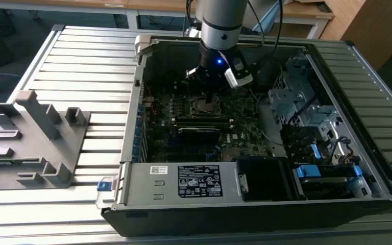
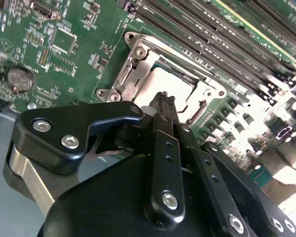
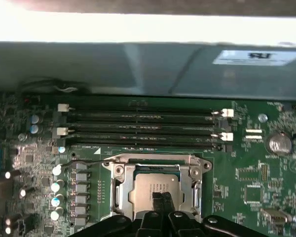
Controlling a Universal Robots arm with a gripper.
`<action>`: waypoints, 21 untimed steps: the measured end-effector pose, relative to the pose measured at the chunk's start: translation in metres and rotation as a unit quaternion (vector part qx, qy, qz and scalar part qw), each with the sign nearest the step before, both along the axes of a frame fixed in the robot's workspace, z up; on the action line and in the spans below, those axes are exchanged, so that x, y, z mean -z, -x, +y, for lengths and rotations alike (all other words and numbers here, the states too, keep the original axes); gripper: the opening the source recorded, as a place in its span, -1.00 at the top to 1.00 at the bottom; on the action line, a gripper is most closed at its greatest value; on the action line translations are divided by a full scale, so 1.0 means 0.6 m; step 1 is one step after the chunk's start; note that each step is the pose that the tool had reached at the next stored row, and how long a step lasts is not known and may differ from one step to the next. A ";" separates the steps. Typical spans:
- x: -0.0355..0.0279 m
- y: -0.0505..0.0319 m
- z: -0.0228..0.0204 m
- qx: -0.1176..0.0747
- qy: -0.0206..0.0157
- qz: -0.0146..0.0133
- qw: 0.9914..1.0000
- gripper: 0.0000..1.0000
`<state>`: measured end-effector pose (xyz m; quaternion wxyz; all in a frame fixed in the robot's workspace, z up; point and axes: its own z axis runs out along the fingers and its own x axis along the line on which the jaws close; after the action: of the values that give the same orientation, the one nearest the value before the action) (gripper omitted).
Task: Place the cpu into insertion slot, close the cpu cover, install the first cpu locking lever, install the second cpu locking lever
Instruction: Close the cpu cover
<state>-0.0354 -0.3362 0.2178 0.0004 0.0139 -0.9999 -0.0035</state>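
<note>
The cpu [image 3: 149, 183] lies flat in the insertion slot [image 1: 206, 105] on the green motherboard, pale silver and square. The cpu cover [image 3: 119, 190], a silver frame with a cut-out middle, lies down around the chip. In the second wrist view the cpu [image 2: 163, 81] and cover [image 2: 132, 74] sit just beyond my fingertips. My gripper [image 3: 161, 198] hangs over the chip's near edge with its two black fingers pressed together and nothing between them. In the exterior view the gripper [image 1: 210, 81] hovers inside the open computer case, slightly behind the socket.
Long black memory slots [image 3: 138, 128] run beside the socket. A coin battery [image 3: 278, 143] sits on the board. The grey case wall [image 3: 138, 69] rises past the slots. The power supply [image 1: 182, 181], drive cage [image 1: 305, 102] and a grey fixture [image 1: 32, 138] on the table surround the work area.
</note>
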 end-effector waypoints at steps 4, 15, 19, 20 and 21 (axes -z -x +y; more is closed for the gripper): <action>0.000 0.000 0.0000 -0.019 0.000 0.000 1.000 0.79; 0.001 0.000 0.0000 0.002 0.000 0.000 1.000 0.79; 0.002 0.004 0.0000 0.003 0.000 0.000 1.000 0.79; 0.002 0.007 0.0001 0.003 0.000 0.000 1.000 0.79; 0.003 0.007 0.0001 0.003 0.000 0.000 1.000 0.79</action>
<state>-0.0399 -0.3362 0.2162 0.0003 0.0110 -0.9999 -0.0035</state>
